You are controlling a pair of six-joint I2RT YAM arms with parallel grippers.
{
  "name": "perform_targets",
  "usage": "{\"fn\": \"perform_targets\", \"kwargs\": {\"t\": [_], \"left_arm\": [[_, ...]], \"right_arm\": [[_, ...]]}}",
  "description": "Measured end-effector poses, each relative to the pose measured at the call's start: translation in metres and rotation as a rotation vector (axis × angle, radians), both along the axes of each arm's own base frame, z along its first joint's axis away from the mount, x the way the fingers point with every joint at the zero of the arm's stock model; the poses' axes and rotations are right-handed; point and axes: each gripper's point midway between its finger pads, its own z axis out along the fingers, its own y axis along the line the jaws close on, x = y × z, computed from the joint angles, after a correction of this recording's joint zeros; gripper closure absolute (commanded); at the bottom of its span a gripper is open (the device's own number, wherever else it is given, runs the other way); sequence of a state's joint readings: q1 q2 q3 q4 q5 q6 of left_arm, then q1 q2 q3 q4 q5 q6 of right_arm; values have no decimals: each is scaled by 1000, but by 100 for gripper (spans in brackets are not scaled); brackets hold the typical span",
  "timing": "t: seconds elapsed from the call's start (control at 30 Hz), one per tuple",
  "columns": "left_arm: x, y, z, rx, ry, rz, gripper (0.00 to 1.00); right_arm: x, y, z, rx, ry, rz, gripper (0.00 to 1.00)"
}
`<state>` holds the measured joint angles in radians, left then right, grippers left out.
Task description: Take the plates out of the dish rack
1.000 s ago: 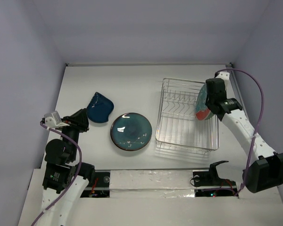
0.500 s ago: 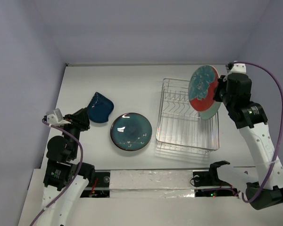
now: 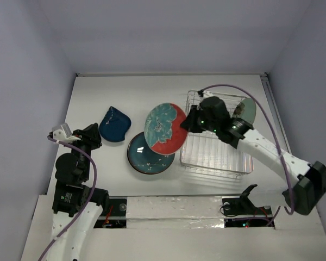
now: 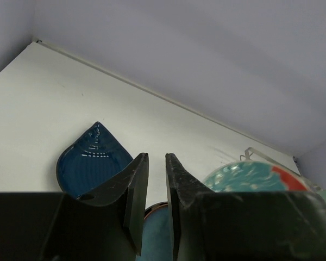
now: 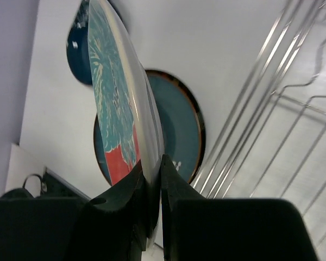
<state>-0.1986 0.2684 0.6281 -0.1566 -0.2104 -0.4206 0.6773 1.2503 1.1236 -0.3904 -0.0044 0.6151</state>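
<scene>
My right gripper (image 3: 191, 124) (image 5: 152, 160) is shut on the rim of a plate (image 3: 165, 129) (image 5: 117, 98) patterned teal and red. It holds that plate on edge, tilted, in the air above a glossy teal plate (image 3: 146, 157) (image 5: 176, 125) lying flat on the table. A dark blue wavy-edged plate (image 3: 115, 125) (image 4: 92, 163) lies further left. The silver wire dish rack (image 3: 214, 147) (image 5: 271, 109) stands to the right, with one pale plate (image 3: 245, 111) upright at its back right. My left gripper (image 3: 96, 132) (image 4: 156, 157) hovers near the dark blue plate, its jaws a narrow gap apart and empty.
The right arm (image 3: 261, 147) stretches across the rack from the right. A white wall (image 3: 168, 74) bounds the table at the back and grey walls close both sides. The raised near ledge (image 3: 174, 206) carries the arm bases.
The right arm has lifted the teal and red plate out of the rack and swung it left, over the glossy teal plate. The left arm has barely moved.
</scene>
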Motion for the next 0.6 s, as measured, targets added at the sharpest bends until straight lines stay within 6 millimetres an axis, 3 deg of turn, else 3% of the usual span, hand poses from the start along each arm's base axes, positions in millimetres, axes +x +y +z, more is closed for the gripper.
{"fn": "perform_targets", "kwargs": {"t": [0.1, 0.27, 0.6], "left_arm": [[1, 0, 0, 0, 1, 0, 83], [2, 0, -2, 2, 9, 0, 83], [2, 0, -2, 2, 9, 0, 83]], "right_arm": [[-11, 31, -32, -27, 80, 80, 100], [-16, 59, -64, -34, 147, 150, 100], [-6, 92, -82, 77, 164, 179, 100]]}}
